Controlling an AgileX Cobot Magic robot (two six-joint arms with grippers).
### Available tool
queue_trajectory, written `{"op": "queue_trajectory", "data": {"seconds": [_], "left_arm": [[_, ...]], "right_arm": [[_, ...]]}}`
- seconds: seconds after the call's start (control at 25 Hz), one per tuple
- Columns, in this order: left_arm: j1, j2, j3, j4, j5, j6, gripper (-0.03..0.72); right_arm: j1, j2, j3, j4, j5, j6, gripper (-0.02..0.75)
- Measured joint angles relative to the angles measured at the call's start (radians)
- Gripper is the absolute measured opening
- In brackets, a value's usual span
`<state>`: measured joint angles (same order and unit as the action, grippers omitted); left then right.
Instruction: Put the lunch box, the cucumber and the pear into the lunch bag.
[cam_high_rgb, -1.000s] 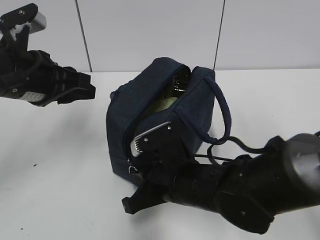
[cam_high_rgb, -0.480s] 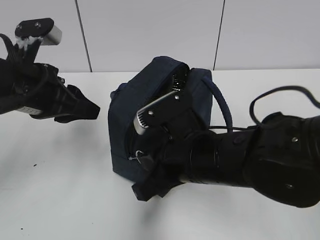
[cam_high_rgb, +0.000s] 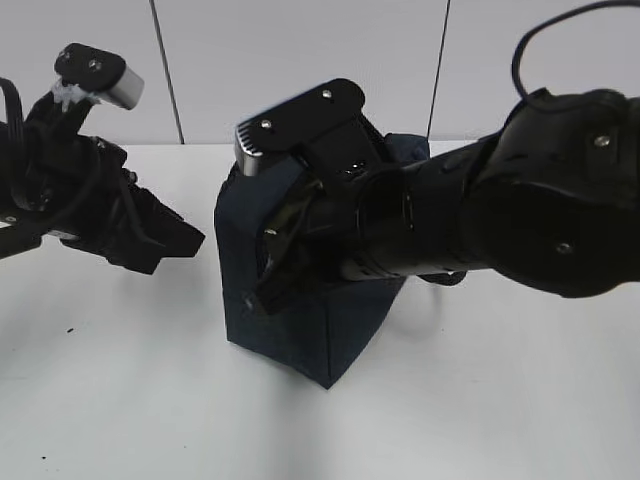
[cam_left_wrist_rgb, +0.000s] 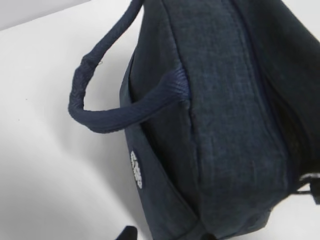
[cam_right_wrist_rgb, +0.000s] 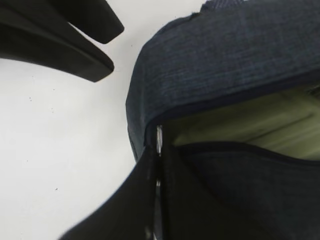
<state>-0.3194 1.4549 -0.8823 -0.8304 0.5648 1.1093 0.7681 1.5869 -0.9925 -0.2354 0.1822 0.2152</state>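
The dark navy lunch bag (cam_high_rgb: 320, 330) stands upright at the table's middle. My right gripper (cam_high_rgb: 272, 288) is at its front face, shut on the metal zipper pull (cam_right_wrist_rgb: 159, 136). Through the part-open top in the right wrist view, the lunch box's pale green lid (cam_right_wrist_rgb: 250, 125) shows inside the bag (cam_right_wrist_rgb: 225, 55). My left gripper (cam_high_rgb: 185, 240) is open and empty just left of the bag, apart from it. The left wrist view shows the bag's side (cam_left_wrist_rgb: 225, 100), a loop handle (cam_left_wrist_rgb: 110, 120) and two fingertips (cam_left_wrist_rgb: 128, 234). The cucumber and the pear are hidden.
The white table (cam_high_rgb: 120, 400) runs back to a grey panelled wall (cam_high_rgb: 300, 60). My right arm (cam_high_rgb: 500, 210) covers the bag's top and right side. The left gripper's fingers (cam_right_wrist_rgb: 75, 55) show at the upper left of the right wrist view.
My right gripper has risen up the bag's front with the zipper pull, and the bag's opening has narrowed. My left gripper has moved right and down, closer to the bag.
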Motion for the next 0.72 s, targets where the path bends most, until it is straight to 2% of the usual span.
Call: {"op": "queue_trajectory", "data": {"seconds": [0.16, 0.28, 0.52, 0.64, 0.72], "left_arm": [[-0.008, 0.0, 0.0, -0.034, 0.0, 0.117, 0.264], [-0.027, 0.0, 0.0, -0.116, 0.001, 0.216, 0.301], [-0.047, 0.064, 0.0, -0.2, -0.001, 0.253, 0.323], [-0.047, 0.107, 0.0, -0.258, -0.002, 0.282, 0.275], [-0.049, 0.123, 0.0, -0.288, 0.002, 0.307, 0.181]], "right_arm": [[0.0, -0.011, -0.029, -0.01, 0.035, 0.0, 0.006], [0.0, -0.013, -0.035, -0.011, 0.047, 0.0, 0.006], [0.0, -0.013, -0.039, -0.012, 0.052, 0.0, 0.006], [0.0, -0.013, -0.044, -0.013, 0.052, 0.0, 0.006], [0.0, -0.013, -0.044, -0.013, 0.052, 0.0, 0.006]]}}
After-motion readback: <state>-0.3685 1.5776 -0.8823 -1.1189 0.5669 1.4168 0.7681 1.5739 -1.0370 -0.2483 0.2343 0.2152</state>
